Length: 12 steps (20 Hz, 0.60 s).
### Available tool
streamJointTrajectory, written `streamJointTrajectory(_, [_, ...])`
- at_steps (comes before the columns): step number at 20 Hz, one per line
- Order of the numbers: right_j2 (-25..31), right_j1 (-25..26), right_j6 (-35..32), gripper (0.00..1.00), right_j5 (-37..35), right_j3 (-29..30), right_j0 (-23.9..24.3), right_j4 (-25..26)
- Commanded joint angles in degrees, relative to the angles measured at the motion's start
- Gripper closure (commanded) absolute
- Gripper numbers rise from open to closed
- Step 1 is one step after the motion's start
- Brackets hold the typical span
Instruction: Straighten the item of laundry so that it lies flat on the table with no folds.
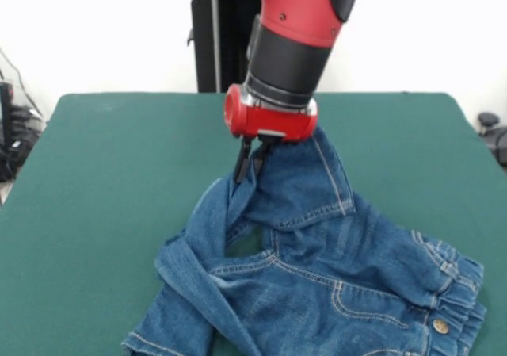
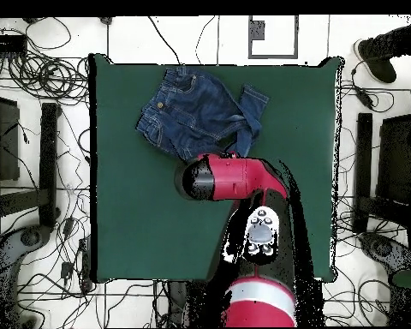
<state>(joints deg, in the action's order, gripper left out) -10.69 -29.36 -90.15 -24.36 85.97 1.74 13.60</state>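
The blue denim jeans (image 1: 348, 277) lie crumpled at the near right of the dark green table (image 1: 103, 174), with the elastic waistband and metal button (image 1: 440, 325) at the right. One leg is folded across the other. My gripper (image 1: 249, 161) is shut on a leg end and holds it lifted off the cloth, so the fabric hangs down from it. In the overhead view the jeans (image 2: 196, 111) lie near the table's (image 2: 132, 214) far edge, and the red arm (image 2: 235, 180) hides the gripper.
The black pedestal (image 1: 218, 39) stands behind the table's far edge. Cables (image 2: 38, 77) and dark equipment (image 2: 12, 154) lie on the floor around the table. Bare green cloth spreads to the left of the jeans in the front view.
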Motion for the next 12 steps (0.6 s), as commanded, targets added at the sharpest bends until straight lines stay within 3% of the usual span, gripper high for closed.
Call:
streamJointTrajectory(1, [0.10, 0.22, -8.89, 1.00, 1.65, 9.25, -1.62, 2.40])
streamJointTrajectory(7, [5.23, -3.67, -5.23, 1.00, 7.29, 15.21, 4.37, 2.87])
streamJointTrajectory(12, [6.56, -3.37, -5.19, 1.00, 11.41, 16.25, 6.50, 4.04])
